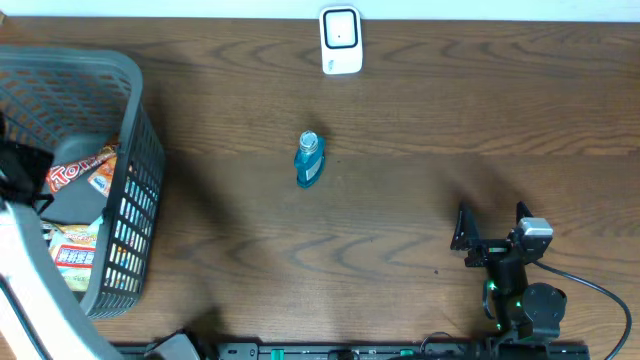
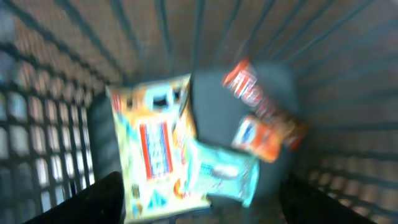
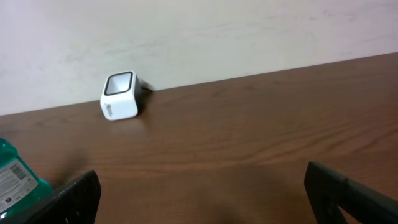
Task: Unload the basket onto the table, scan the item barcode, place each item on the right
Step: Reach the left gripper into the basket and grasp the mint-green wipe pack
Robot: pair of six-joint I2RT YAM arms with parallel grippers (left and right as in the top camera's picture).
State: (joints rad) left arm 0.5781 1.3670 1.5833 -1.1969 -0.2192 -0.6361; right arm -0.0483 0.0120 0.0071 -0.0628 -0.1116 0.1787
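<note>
You see the right arm as a black body with a round joint housing, a small light grey camera block on the wrist, two tiny green lights and a thin black cable running from it. Its two fingers are flat, black and matte. Of the left arm you see a long pale grey-white link with black parts, and its fingers are only dark, blurred shapes in the left wrist view.

Wood-grain table, plastic scanner (smooth, glossy shell)
</note>
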